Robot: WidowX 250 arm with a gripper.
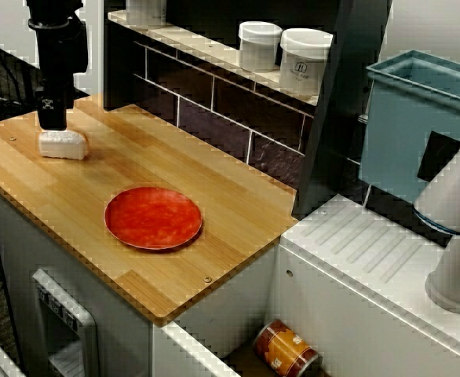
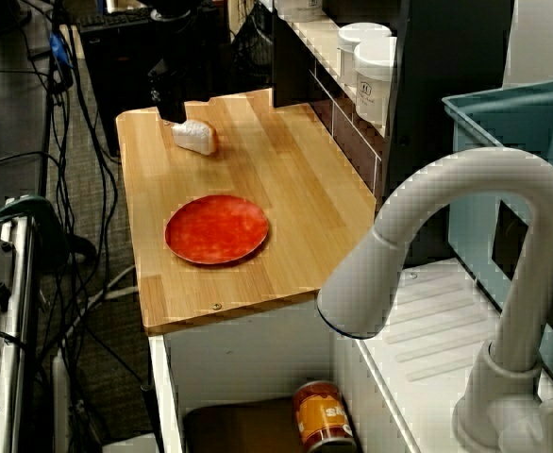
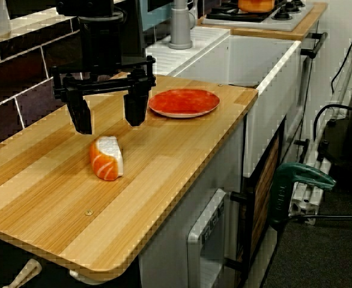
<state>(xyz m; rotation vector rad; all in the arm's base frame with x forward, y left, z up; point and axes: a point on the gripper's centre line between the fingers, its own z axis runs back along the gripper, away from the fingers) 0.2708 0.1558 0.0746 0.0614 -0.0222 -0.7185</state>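
1. Gripper (image 3: 109, 124): jaws spread wide, nothing held. It points straight down over the far-left part of the desk (image 1: 230, 196).
2. Sushi piece (image 3: 106, 158) (white rice block w/ orange salmon side) lies on the desk right under the gripper, roughly btwn the two fingers (image 3: 80, 117). Low side view shows a small gap, so fingertips look just clear of it.
3. From above the desk, the gripper (image 1: 53, 122) sits directly over the sushi piece (image 1: 63, 144) and covers its back edge. Same in the view over the tap: gripper (image 2: 173, 113), sushi piece (image 2: 194, 137).
4. Red plate (image 1: 153, 217) is mid-desk toward the front edge, well apart from the sushi piece, w/ nothing on it.
5. Two white jars (image 1: 259, 45) stand on the shelf behind the desk.
6. Orange can (image 2: 324, 415) lies down in the sink, by the white tap (image 2: 446, 217).
7. Blue bin (image 1: 418, 118) stands behind the sink's drainer, right of the dark post.
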